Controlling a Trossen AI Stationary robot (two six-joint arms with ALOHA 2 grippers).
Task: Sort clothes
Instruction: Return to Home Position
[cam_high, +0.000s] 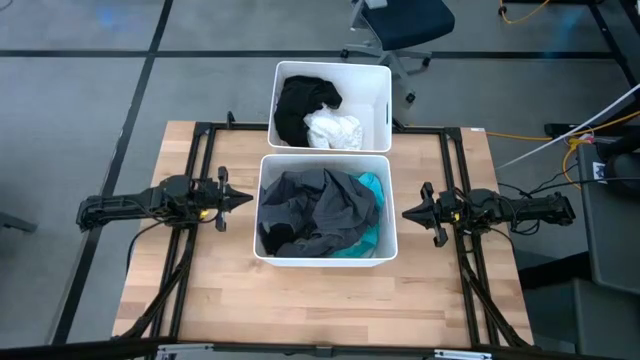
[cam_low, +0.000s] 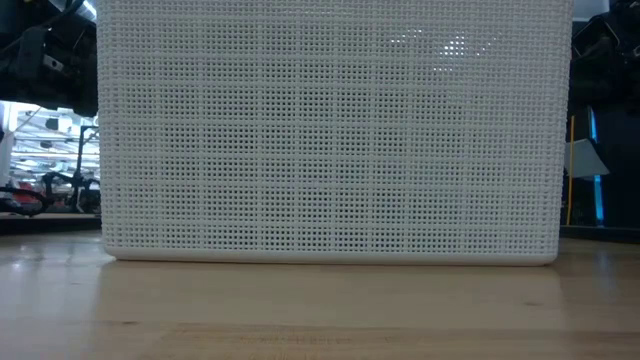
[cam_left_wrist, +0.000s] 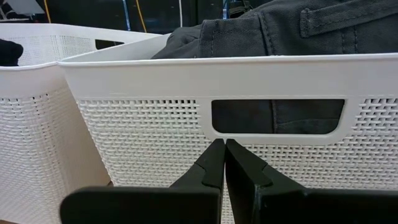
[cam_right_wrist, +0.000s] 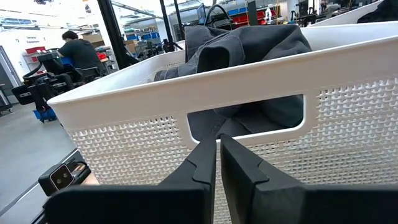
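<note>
Both arms lie level, left gripper (cam_high: 243, 200) and right gripper (cam_high: 407, 212) clenched empty, pointing inward at the nearer bin (cam_high: 322, 158) of crumpled clothes (cam_high: 318, 212), which show no clear long axis.

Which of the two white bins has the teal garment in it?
The bin in the table's middle: teal fabric shows beside its dark grey clothes. The other bin, at the far edge, holds only black clothes and white clothes.
</note>
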